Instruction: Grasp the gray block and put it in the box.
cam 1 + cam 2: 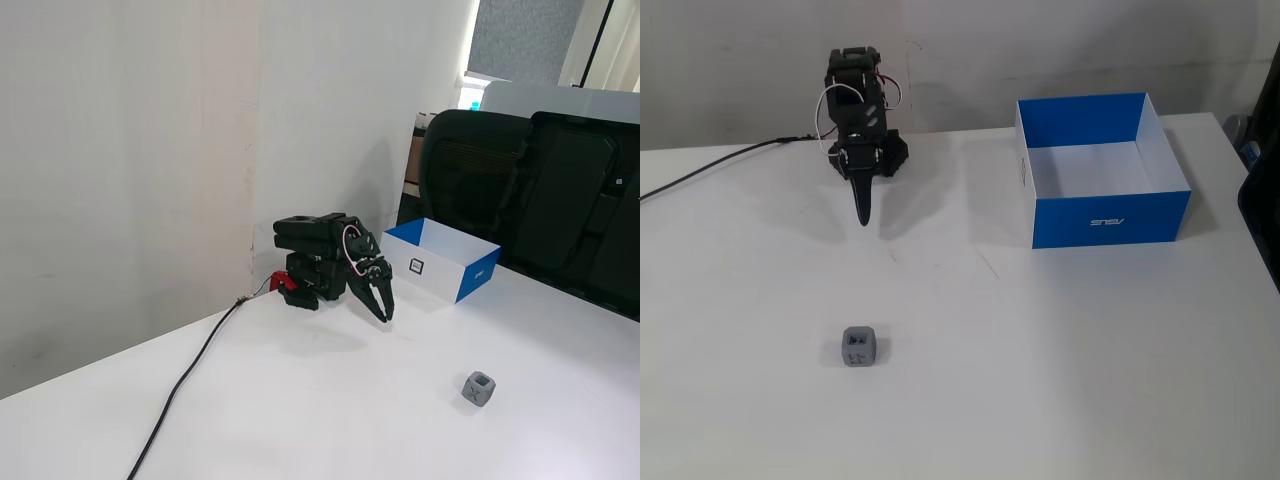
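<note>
you can read only an upside-down white "asus" logo on the blue front wall of the box point(1110, 222).

One gray block point(859, 347), toward the near edge of the surface point(1060, 380). One box point(1110, 217), toward the far right corner in a fixed view. One folded arm point(860, 110) with one claw point(863, 215), at the far edge. One black cable point(710, 170). Two black chairs point(470, 170) point(585, 200).

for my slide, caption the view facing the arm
Folded arm, fingers shut, gray block untouched, blue box empty.
</note>
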`<control>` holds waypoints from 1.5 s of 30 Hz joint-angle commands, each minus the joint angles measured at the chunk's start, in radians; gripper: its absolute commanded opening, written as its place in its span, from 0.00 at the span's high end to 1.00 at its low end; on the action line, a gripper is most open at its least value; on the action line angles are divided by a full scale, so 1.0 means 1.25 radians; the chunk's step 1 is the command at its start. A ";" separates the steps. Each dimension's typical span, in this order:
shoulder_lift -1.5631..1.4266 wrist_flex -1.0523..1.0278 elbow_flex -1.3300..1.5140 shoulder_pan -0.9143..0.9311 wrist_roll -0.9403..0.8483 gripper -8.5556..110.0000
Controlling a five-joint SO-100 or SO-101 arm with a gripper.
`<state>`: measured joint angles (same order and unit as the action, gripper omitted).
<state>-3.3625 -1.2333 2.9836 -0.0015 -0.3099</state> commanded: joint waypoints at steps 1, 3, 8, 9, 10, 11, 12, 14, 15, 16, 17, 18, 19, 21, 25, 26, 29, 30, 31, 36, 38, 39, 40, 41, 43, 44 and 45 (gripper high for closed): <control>0.076 0.018 -0.113 -0.006 -0.022 0.93; 0.140 0.033 -0.167 -0.016 -0.028 0.93; 0.318 0.059 -0.297 -0.034 -0.038 0.93; 0.362 0.059 -0.320 -0.039 -0.038 0.93; 0.410 0.060 -0.344 -0.045 -0.038 0.93; 0.452 0.064 -0.362 -0.053 -0.034 0.93; 0.485 0.072 -0.374 -0.060 -0.032 0.93; 0.534 0.087 -0.393 -0.076 -0.031 0.93; 0.557 0.092 -0.404 -0.082 -0.031 0.93; 0.587 0.093 -0.420 -0.088 -0.031 0.93; 0.619 0.091 -0.441 -0.094 -0.031 0.92; 0.654 0.087 -0.461 -0.098 -0.032 0.92; 0.688 0.085 -0.484 -0.103 -0.032 0.91; 0.757 0.082 -0.530 -0.112 -0.031 0.89; 0.886 0.037 -0.628 -0.112 -0.037 0.86; 0.908 0.029 -0.645 -0.110 -0.037 0.85; 0.958 0.018 -0.684 -0.104 -0.037 0.81; 0.969 0.015 -0.693 -0.103 -0.037 0.78; 0.977 0.007 -0.704 -0.094 -0.055 0.72; 0.993 0.005 -0.739 -0.075 -0.066 0.71; 1.026 0.001 -0.768 -0.070 -0.065 0.70; 1.057 -0.005 -0.790 -0.067 -0.065 0.70; 1.092 -0.012 -0.819 -0.065 -0.067 0.70; 1.131 -0.017 -0.847 -0.064 -0.066 0.70; 1.200 -0.018 -0.896 -0.063 -0.065 0.70; 1.230 -0.018 -0.917 -0.063 -0.064 0.70; 1.254 -0.020 -0.938 -0.063 -0.064 0.70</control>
<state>-1.8607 -1.2517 1.9497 -0.0798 -0.3881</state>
